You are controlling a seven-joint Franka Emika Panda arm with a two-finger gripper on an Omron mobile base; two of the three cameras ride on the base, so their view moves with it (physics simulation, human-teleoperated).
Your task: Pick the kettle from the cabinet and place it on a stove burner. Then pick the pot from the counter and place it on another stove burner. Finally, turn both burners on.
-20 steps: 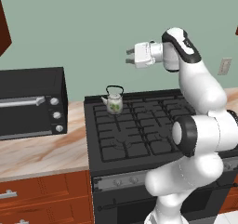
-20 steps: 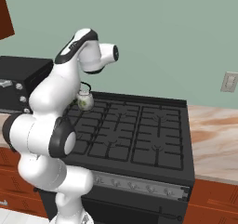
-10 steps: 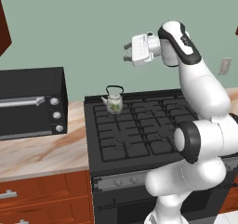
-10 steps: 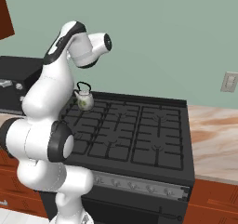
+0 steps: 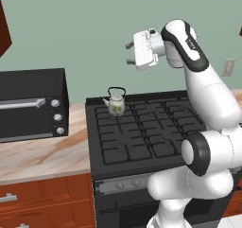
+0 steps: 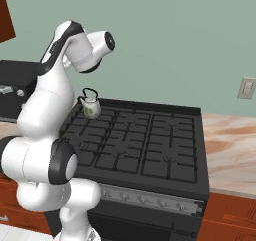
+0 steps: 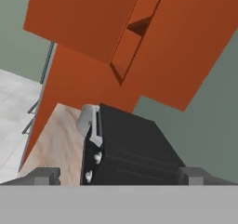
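Small cream-white kettle with green leaf print and thin black arched handle (image 5: 116, 104) standing upright on back-left burner grate of wide black range (image 5: 142, 137), near the rear edge. Same kettle in right base view (image 6: 91, 106), partly beside the white arm.

Two-finger gripper (image 5: 128, 53) raised high above the range, pointing left toward the wall side, well apart from the kettle; fingers spread wide, nothing between them. Dark finger tips (image 7: 46, 175) at the bottom of hand view, far apart, empty.

Hand view alone: reddish-brown wooden wall cabinet (image 7: 93, 28) with door swung open, shelf visible inside, plus black toaster oven (image 7: 130, 148) seen from its side. Left base view gives that oven's front, with grey bar handle and three knobs (image 5: 30, 104).

Beige-pink marbled counter slab (image 5: 42, 153) left of range over reddish-brown drawers (image 5: 47, 196); more counter right of range in right base view (image 6: 230, 150). Grey-green wall (image 6: 175, 45) behind, white wall switch plate (image 6: 247, 88).
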